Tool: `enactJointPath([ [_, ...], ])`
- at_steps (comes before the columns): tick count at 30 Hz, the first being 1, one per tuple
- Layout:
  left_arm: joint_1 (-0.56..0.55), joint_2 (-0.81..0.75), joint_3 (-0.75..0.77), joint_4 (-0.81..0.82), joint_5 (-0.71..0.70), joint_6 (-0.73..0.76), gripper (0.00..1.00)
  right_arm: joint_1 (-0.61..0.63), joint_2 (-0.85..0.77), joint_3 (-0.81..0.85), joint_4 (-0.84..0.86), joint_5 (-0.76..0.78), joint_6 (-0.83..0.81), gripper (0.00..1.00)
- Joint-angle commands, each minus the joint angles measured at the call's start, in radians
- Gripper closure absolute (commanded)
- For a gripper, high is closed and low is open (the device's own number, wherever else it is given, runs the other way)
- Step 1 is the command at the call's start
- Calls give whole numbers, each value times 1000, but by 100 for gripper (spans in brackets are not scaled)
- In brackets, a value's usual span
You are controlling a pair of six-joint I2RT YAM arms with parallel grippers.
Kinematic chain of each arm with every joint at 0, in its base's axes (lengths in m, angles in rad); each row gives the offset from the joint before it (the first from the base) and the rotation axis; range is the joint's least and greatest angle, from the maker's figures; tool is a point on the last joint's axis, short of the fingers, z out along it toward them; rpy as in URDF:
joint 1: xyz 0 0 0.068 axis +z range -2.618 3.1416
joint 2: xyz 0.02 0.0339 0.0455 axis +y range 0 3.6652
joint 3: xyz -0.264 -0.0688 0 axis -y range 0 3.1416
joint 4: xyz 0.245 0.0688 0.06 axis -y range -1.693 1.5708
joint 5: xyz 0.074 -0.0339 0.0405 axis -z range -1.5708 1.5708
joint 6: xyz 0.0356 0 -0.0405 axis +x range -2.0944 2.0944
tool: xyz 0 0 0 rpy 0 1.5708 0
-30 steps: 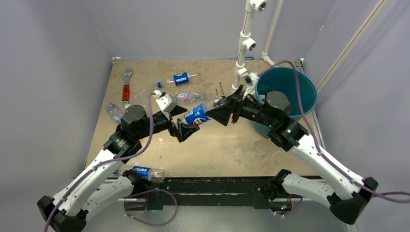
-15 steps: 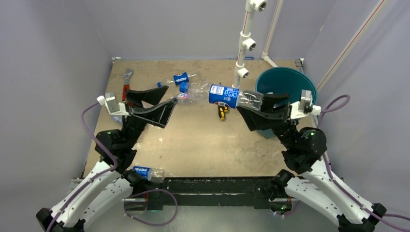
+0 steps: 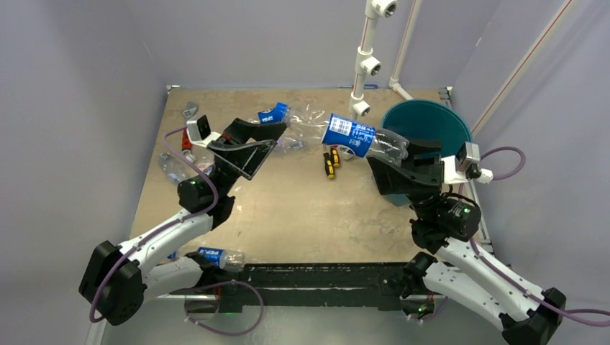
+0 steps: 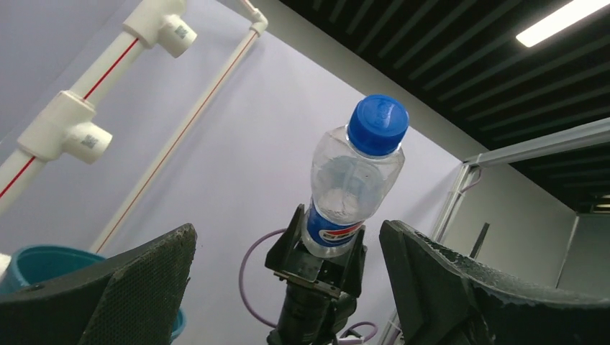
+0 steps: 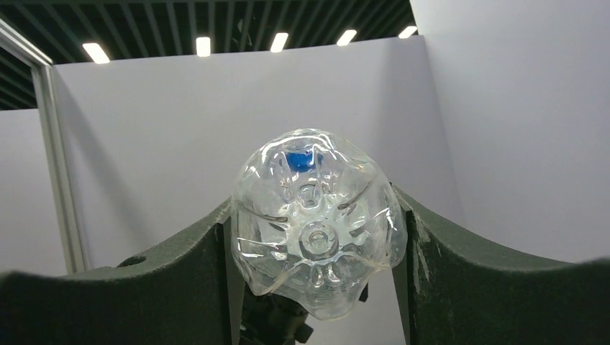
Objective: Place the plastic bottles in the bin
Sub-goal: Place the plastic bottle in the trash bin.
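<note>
My right gripper [image 3: 405, 159] is shut on the base end of a clear plastic bottle [image 3: 349, 134] with a blue label. It holds the bottle in the air, tilted with its cap end up, just left of the teal bin [image 3: 439, 122]. In the right wrist view the bottle's base [image 5: 316, 230] fills the gap of the right gripper [image 5: 316, 241]. My left gripper [image 3: 257, 136] is open and empty, raised left of the bottle's cap end. The left wrist view shows this gripper [image 4: 288, 248], the blue-capped bottle [image 4: 356, 180] and the bin's rim [image 4: 29, 260]. More bottles lie on the table: far [image 3: 273, 113], left [image 3: 171, 167], near edge [image 3: 216, 256].
Yellow-and-black screwdrivers [image 3: 331, 162] lie mid-table under the held bottle. A wrench [image 3: 190, 111] shows partly behind my left wrist. A white pipe frame [image 3: 363, 68] stands at the back, left of the bin. Walls close in on both sides.
One second ago only my right gripper held the bottle, lower than now. My left gripper stayed open and rose. My right gripper lifted the bottle towards the bin.
</note>
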Motion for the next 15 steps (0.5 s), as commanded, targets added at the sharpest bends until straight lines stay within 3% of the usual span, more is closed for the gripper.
enactJointPath([
  [1, -15, 3, 42, 228, 15, -48, 1, 2, 43, -37, 169, 16, 43, 79],
  [7, -94, 8, 97, 130, 39, 84, 1, 4, 115, -50, 241, 20, 90, 81],
  [15, -159, 66, 101, 119, 19, 174, 1, 32, 226, -51, 358, 42, 147, 81],
])
